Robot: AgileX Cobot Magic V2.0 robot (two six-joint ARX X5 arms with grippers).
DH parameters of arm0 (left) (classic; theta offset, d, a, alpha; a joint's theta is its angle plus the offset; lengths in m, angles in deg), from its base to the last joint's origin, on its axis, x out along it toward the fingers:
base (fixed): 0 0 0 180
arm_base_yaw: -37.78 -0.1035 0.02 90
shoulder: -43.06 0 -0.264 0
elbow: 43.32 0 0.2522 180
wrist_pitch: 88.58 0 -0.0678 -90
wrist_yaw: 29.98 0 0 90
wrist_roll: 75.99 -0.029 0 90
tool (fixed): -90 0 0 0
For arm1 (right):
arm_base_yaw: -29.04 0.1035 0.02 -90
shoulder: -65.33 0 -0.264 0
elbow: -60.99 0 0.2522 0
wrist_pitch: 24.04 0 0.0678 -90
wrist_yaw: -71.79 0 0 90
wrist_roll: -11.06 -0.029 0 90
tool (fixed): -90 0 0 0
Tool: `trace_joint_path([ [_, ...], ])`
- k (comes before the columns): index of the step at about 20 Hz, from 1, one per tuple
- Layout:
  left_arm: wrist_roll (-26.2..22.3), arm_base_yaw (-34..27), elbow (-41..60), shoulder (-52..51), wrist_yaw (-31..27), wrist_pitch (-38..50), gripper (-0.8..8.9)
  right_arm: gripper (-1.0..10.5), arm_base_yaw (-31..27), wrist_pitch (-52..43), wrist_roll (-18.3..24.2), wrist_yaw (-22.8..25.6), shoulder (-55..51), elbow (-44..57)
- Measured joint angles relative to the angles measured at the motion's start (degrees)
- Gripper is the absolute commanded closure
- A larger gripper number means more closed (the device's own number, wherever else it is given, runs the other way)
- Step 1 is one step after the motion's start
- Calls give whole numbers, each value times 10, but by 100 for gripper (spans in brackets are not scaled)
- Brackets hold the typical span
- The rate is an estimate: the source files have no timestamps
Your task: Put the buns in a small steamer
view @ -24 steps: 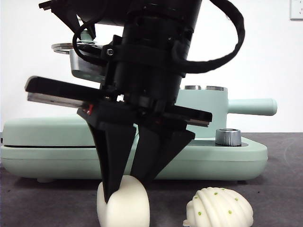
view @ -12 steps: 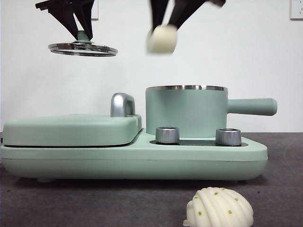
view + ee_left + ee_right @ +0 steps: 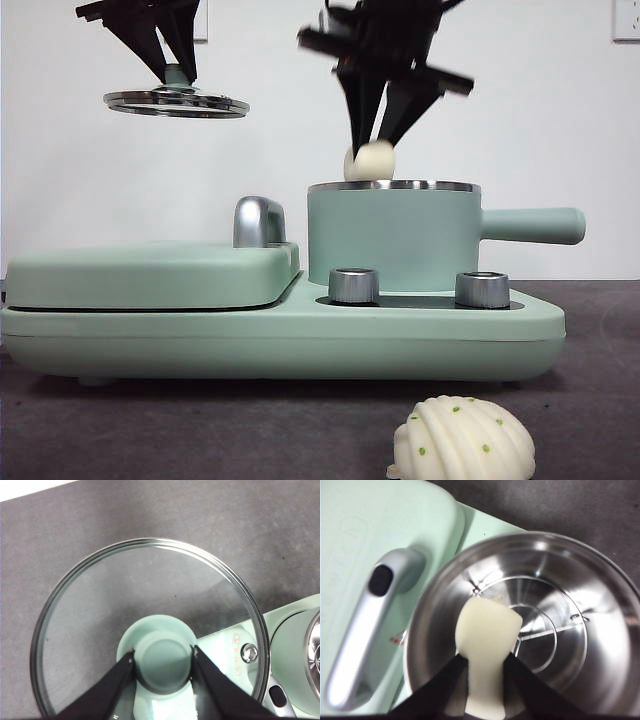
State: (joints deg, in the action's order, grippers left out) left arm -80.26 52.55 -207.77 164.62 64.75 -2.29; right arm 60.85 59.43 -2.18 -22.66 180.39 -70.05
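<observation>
My right gripper (image 3: pixel 372 140) is shut on the smooth plain bun (image 3: pixel 370 161) and holds it just above the steel rim of the open mint-green steamer pot (image 3: pixel 393 238). In the right wrist view the bun (image 3: pixel 487 645) hangs over the pot's steel inside (image 3: pixel 560 630), near its wall. The ribbed shell-shaped bun with green dots (image 3: pixel 463 440) lies on the dark table in front. My left gripper (image 3: pixel 172 62) is shut on the green knob (image 3: pixel 164 660) of the glass lid (image 3: pixel 176 102), held high at the left. The lid's glass (image 3: pixel 145 595) fills the left wrist view.
The pot stands on a mint-green cooker base (image 3: pixel 280 335) with two steel dials (image 3: pixel 354 285). The flat griddle lid (image 3: pixel 150 275) with its chrome handle (image 3: pixel 258 221) lies left of the pot. The pot's straight handle (image 3: pixel 535 225) points right.
The right gripper took the plain bun up from the table, carried it high, and has now come down with it to just above the pot's rim. The lid stays held up.
</observation>
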Motion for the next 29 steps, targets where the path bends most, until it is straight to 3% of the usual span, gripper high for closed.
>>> trace_joint_path([
  [7,0,0,0,0,0,0,798,853,0,1,5,-3,46,0],
  [14,0,0,0,0,0,0,798,503,0,3,10,-10,48,0],
  [22,0,0,0,0,0,0,798,500,0,26,10,-10,48,-35],
  [26,4,0,0,0,0,0,798,500,0,72,14,32,43,-133],
  [29,5,0,0,0,0,0,798,501,15,72,17,34,0,-134],
])
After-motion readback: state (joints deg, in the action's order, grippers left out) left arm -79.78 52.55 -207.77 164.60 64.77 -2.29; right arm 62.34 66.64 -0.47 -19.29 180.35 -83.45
